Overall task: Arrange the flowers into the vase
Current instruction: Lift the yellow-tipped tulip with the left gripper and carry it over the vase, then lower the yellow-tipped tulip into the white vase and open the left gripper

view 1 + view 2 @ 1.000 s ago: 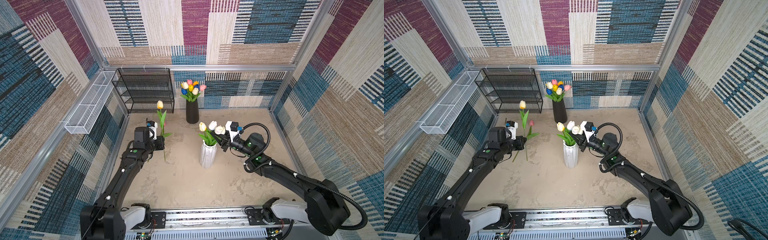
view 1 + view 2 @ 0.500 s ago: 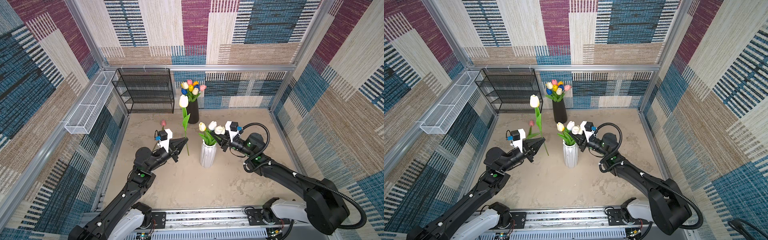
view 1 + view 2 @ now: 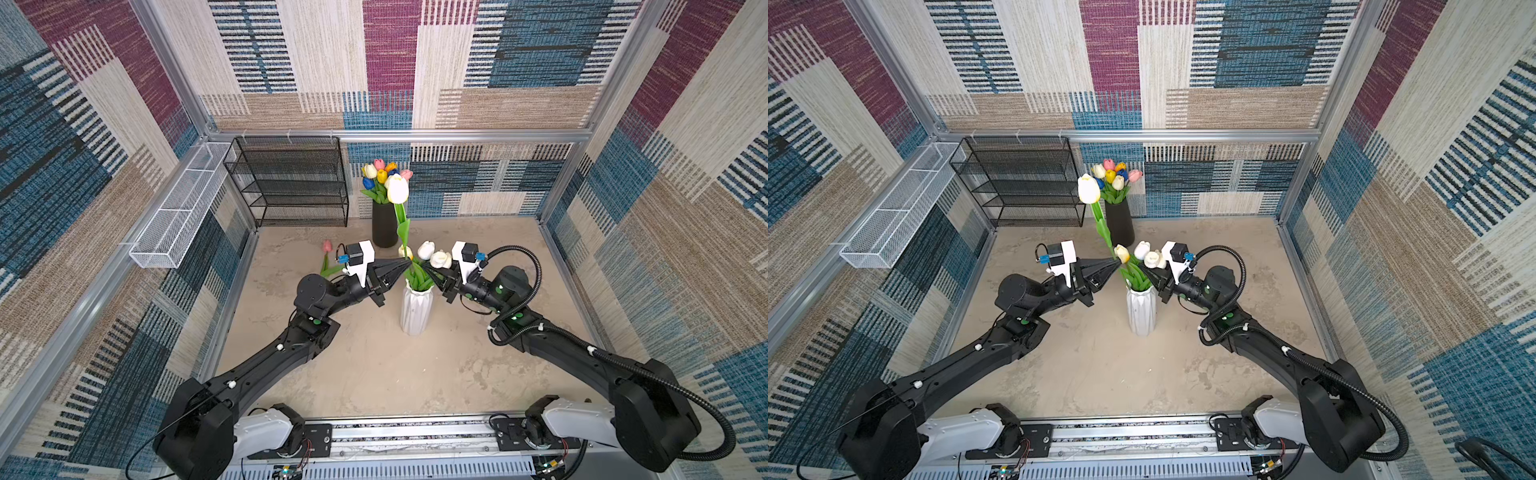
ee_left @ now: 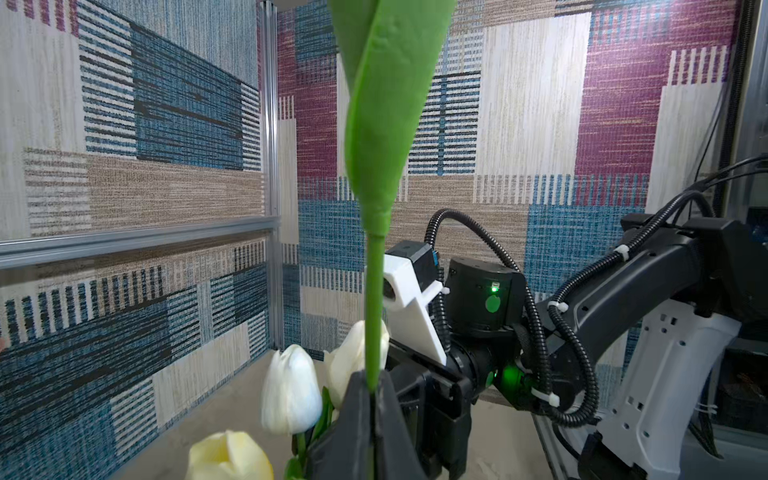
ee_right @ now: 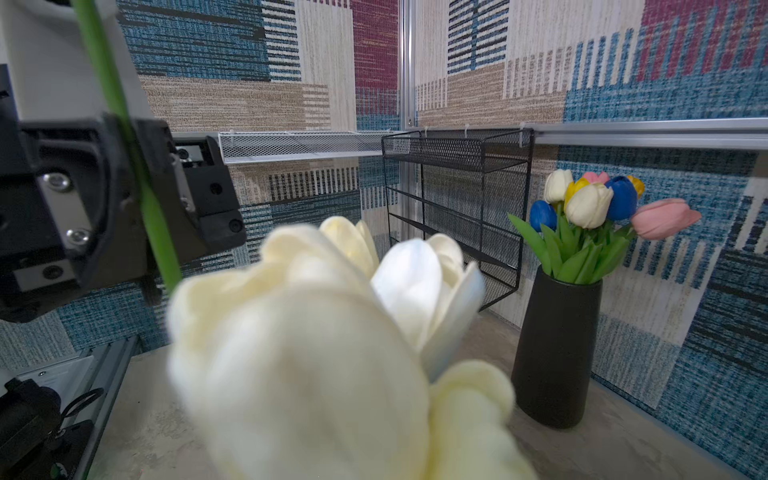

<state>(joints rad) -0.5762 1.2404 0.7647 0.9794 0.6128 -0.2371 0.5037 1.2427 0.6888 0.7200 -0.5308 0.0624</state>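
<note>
Left hand [image 3: 406,263] is clamped tight on the white tulip [image 3: 397,189], and the left wrist view makes it plain: both fingers [image 4: 353,415] are pressed together, with the green stem [image 4: 374,299] rising straight up between them and a broad leaf [image 4: 386,104] fanning out above. In both top views that tulip stands nearly upright, its head well above the hand. The hand itself is poised just beside the mouth of the white vase [image 3: 415,307], on its left side. Whether the stem's lower end is inside the vase I cannot tell, since the leaves hide it. Over to the right hand [image 3: 429,270]: only slightly open, its tip pushed in among the pale tulips [image 3: 440,259] that stand in the white vase. Whether it has a stem pinched is impossible to say, because the right wrist view is filled by blurred cream petals. The two hands point at each other across the vase, tips close together. On the desk [image 3: 374,374], behind the left hand, a pink tulip [image 3: 327,246] lies on its own. At the back wall a black vase [image 3: 384,224] holds a mixed bunch [image 3: 380,176] of blue, yellow, pink, orange and white heads, beside a black wire shelf [image 3: 291,183]. A white wire basket [image 3: 178,212] is fixed along the left wall.
</note>
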